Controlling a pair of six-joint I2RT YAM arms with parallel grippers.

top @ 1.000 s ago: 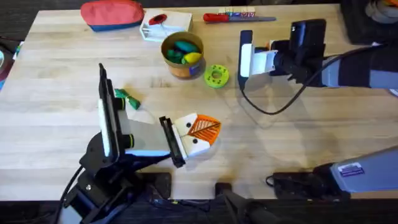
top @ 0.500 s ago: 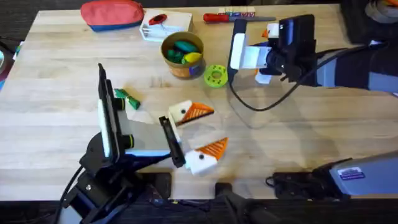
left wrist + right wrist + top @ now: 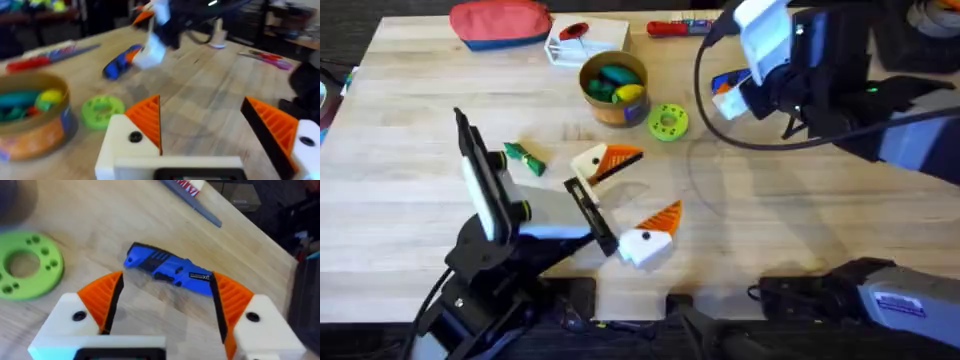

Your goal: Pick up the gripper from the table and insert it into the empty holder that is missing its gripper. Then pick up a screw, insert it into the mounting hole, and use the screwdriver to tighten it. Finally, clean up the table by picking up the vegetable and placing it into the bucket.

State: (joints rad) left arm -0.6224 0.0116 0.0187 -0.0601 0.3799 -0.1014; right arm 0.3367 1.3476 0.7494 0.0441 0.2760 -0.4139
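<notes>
The screwdriver (image 3: pixel 167 271), blue-handled, lies flat on the table between the open fingers of my right gripper (image 3: pixel 167 287), which hovers over it near the far edge (image 3: pixel 728 95). My left gripper (image 3: pixel 632 195) stands wide open at mid-table with nothing between its orange pads (image 3: pixel 200 107). The vegetable (image 3: pixel 525 158), small and green, lies left of the left arm's fingers. Behind them stands the bucket (image 3: pixel 613 88), a tan tub with toy pieces inside (image 3: pixel 30 117). The loose small orange gripper, the holder and any screw are out of view.
A green ring disc (image 3: pixel 667 122) lies right of the bucket (image 3: pixel 27 265). A white box (image 3: pixel 585 42), a red pouch (image 3: pixel 500 22) and a red-handled tool (image 3: pixel 670 28) line the far edge. Bare wood lies at the right front.
My left gripper went from shut to wide open and shifted slightly toward the far edge. The right arm swung toward the far edge and now straddles the blue screwdriver.
</notes>
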